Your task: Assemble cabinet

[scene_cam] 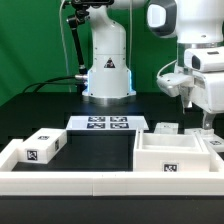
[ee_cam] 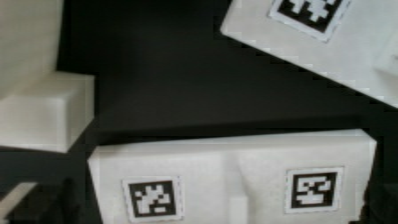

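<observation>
The cabinet box (scene_cam: 171, 166) sits open-topped at the exterior view's right, pressed into the corner of the white rail (scene_cam: 90, 184), probably so the rail braces it while other parts are pushed in. A thick white block waits against the rail at the left. Small pieces (scene_cam: 165, 128) lie behind the cabinet box, near the marker board (scene_cam: 110, 124), within easy reach. The arm (scene_cam: 205, 62) reaches down over the far right side, wrist vertical. The gripper (scene_cam: 203, 118) hangs just above the parts there. Its jaws are apart, and the wrist view shows only tagged white parts.
</observation>
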